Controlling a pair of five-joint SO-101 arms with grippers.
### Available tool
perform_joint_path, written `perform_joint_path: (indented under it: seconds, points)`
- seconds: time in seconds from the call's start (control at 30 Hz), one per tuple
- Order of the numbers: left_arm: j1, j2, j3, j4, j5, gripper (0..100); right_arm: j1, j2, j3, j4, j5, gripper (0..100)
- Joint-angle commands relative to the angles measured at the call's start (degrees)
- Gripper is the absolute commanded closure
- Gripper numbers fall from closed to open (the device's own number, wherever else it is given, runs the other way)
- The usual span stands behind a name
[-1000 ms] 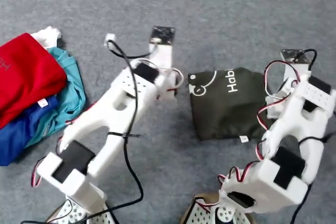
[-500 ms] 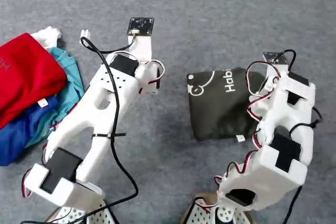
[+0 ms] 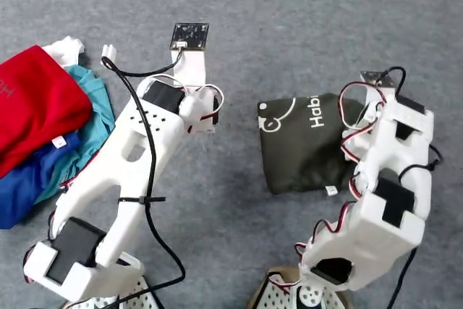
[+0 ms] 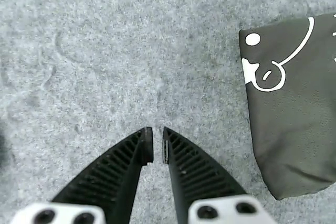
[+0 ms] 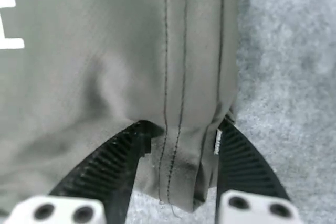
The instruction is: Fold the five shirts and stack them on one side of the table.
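– Left pincer (image 4: 157, 145), how does it stand?
– Its black ribbed fingers are pressed almost together, with only a sliver between the tips. It pinches nothing and hangs over the bare grey felt worktop (image 3: 289, 27).
– And the right pincer (image 5: 182, 129)?
– Spread. One finger sits on each side of the stitched edge of the dark olive folded shirt with white print (image 5: 105, 51). The cloth lies between the fingers.
– Where does that shirt lie?
– Flat on the worktop, between the two arms and nearer the right one. The edge on the right arm's side is tucked under that arm's wrist. The left pincer is just beside its opposite edge, not touching it.
– The other shirts?
– They are piled at the far left edge. A red folded shirt (image 3: 36, 103) lies on top of a teal shirt (image 3: 98, 124) and a blue shirt (image 3: 25, 186). A bit of white cloth (image 3: 69, 48) pokes out behind them.
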Motion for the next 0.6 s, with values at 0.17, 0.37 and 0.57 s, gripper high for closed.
perform_joint_path:
  seconds: [0.17,0.37,0.57]
  points:
    - [-0.6,-2.7,-0.3,0.4,-0.4,95,4.1,8.1,-10.0,8.5,3.0,77.7]
    - [-0.1,-2.7,-0.3,0.0,-0.4,95,4.5,6.8,-9.8,8.8,7.2,77.6]
    - [-0.1,-2.7,-0.4,0.2,-0.4,95,3.6,5.1,-9.8,9.1,9.4,72.6]
